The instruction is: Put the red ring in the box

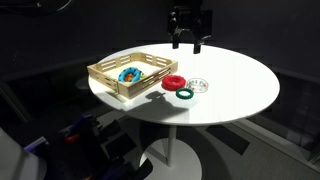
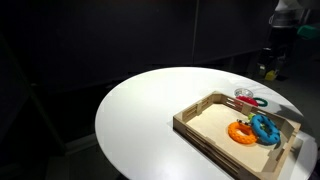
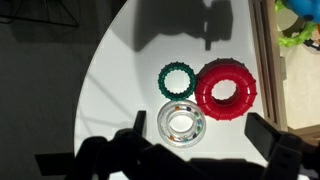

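Your claw (image 3: 197, 150) is nearest in the wrist view. Its two dark fingers (image 3: 270, 138) stand wide apart along the bottom edge, and nothing is between them. Past them, on the white bench (image 3: 120, 80), you see the red ring (image 3: 208, 92) lying flat outside the box (image 3: 265, 60), close to its slatted wooden wall; whether they touch, you cannot tell. Just beside the red ring lies a dark green ring (image 3: 163, 80), and a clear ring (image 3: 165, 122) lies close to both. In an exterior view the claw (image 1: 187, 44) hangs above the bench (image 1: 240, 85), over its far part and well clear of the red ring (image 1: 166, 83). Inside the box (image 1: 110, 72) lies a blue ring with orange (image 1: 129, 75).
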{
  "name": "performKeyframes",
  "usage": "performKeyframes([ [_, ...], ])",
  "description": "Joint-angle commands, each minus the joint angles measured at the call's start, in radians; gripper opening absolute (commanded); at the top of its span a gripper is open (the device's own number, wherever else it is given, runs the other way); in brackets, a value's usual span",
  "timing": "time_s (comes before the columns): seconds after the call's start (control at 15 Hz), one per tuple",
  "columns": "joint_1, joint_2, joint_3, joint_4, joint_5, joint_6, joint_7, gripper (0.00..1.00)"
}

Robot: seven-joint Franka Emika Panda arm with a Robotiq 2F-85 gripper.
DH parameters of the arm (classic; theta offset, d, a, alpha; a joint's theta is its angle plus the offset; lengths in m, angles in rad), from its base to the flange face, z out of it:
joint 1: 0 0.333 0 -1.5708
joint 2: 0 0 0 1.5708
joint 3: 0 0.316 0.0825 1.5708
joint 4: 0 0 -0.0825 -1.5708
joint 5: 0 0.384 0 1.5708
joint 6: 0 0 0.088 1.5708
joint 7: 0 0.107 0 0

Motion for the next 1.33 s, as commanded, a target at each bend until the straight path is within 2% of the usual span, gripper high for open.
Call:
performKeyframes([
  [0.0, 0.001, 0.07, 0.005, 0.027, 0.001, 0.015, 0.102, 1.0],
  [0.33, 0.011, 0.126, 0.002, 0.016, -0.003, 0.051, 0.235, 1.0],
  [0.8, 0.015, 0.13, -0.002, 0.007, 0.0, 0.048, 0.221, 1.0],
  [1.27, 0.022, 0.132, -0.003, -0.015, -0.01, 0.062, 0.354, 1.0],
])
